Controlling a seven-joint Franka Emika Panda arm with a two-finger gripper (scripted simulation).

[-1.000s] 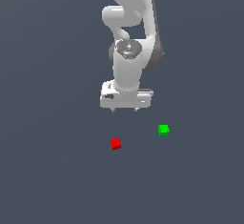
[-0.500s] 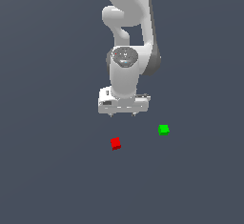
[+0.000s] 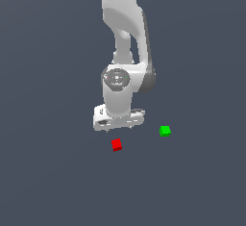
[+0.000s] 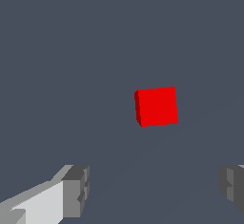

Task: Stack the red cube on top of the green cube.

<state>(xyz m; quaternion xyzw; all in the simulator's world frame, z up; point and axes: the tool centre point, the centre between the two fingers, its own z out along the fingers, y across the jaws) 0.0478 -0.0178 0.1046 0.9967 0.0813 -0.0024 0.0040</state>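
Note:
The red cube [image 3: 116, 144] lies on the dark grey floor, and the green cube [image 3: 165, 131] sits apart from it toward the exterior view's right. My gripper [image 3: 119, 127] hangs just above and slightly behind the red cube, not touching it. In the wrist view the red cube [image 4: 157, 106] shows in full beyond the open gripper [image 4: 155, 188]. One grey fingertip [image 4: 76, 189] and the other [image 4: 232, 184] stand wide apart with nothing between them. The green cube is outside the wrist view.
The white arm [image 3: 124, 37] rises above the gripper toward the top of the exterior view. A plain dark grey floor [image 3: 53, 172] surrounds both cubes.
The gripper has come down toward the red cube and shifted slightly to the exterior view's left. Both cubes stay where they were.

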